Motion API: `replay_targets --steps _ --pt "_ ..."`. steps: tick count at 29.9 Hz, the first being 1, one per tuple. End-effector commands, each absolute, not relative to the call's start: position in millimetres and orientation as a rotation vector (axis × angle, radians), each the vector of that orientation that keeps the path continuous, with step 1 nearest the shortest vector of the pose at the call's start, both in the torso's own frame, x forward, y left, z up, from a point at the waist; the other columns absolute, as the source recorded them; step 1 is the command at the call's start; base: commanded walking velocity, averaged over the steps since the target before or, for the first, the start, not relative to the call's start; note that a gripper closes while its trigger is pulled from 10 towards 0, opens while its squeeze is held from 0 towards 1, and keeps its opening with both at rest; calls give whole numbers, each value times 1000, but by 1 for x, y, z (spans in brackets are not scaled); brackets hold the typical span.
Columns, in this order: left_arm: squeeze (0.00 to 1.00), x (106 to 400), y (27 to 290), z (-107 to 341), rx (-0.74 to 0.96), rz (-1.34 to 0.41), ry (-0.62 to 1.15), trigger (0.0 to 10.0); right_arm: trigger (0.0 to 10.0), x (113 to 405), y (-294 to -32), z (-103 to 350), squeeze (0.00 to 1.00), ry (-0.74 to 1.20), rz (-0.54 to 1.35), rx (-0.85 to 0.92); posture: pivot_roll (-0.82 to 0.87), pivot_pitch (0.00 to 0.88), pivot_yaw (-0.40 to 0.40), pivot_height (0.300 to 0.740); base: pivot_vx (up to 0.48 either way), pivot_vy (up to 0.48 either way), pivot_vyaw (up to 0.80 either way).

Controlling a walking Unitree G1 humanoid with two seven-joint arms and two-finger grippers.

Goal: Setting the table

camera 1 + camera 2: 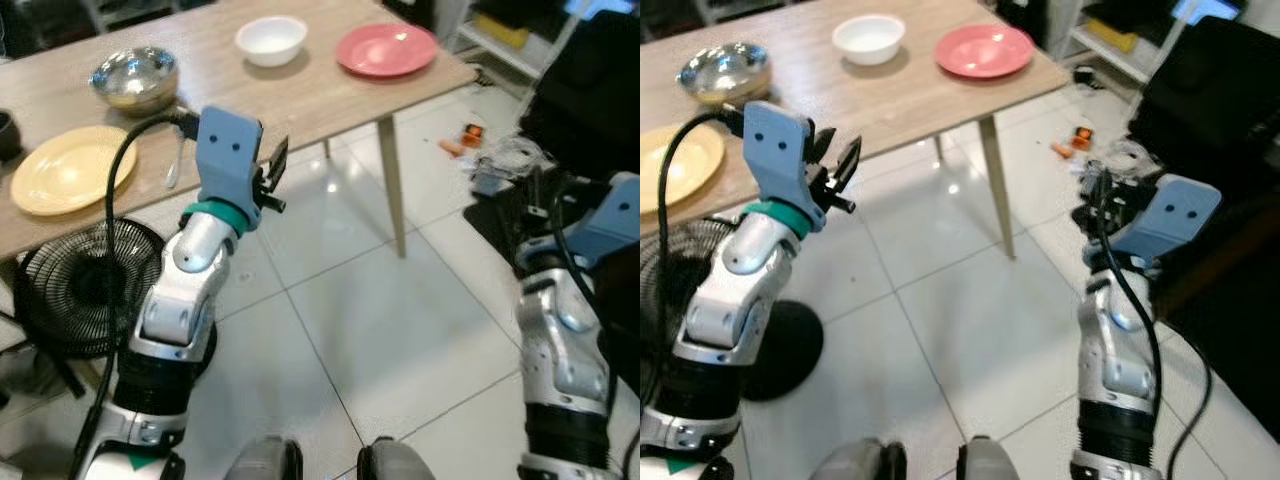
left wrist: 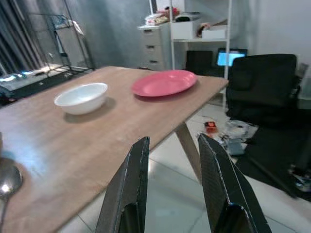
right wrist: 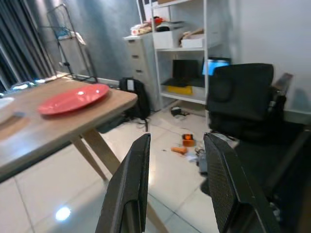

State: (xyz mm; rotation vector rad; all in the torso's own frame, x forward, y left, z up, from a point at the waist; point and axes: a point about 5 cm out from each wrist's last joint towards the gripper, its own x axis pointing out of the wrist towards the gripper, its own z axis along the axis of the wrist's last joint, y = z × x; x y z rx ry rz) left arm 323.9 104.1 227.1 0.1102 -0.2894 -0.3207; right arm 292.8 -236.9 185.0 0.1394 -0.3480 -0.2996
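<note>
A wooden table (image 1: pixel 300 100) carries a yellow plate (image 1: pixel 68 170), a metal bowl (image 1: pixel 135 78), a white bowl (image 1: pixel 271 40) and a pink plate (image 1: pixel 386 49). A spoon (image 1: pixel 174 165) lies to the right of the yellow plate, near the table's front edge. My left gripper (image 1: pixel 272 172) is raised just off that front edge, open and empty, and points along the table toward the white bowl (image 2: pixel 81 98) and pink plate (image 2: pixel 164 82). My right gripper (image 1: pixel 1100 200) hangs over the floor to the right of the table, open and empty, with the pink plate (image 3: pixel 73 98) off to its side.
A black floor fan (image 1: pixel 85 285) stands under the table by my left arm. The table leg (image 1: pixel 392 185) rises from white tiles. Small orange clutter (image 1: pixel 470 135) lies on the floor. A black chair (image 3: pixel 243 97) and white shelves (image 3: pixel 180 48) stand at the right.
</note>
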Motion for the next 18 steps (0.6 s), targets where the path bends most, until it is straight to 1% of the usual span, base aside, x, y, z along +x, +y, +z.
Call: replay_targets --steps 1,18 --pt "0 324 109 222 122 -304 -272 10000 10000 293 -233 181 0 -335 -290 148 -15 33 116 740 -292 0 0" --pt "0 324 107 222 118 -311 -274 10000 10000 294 -234 181 0 -334 -297 150 -19 31 117 740 -292 0 0"
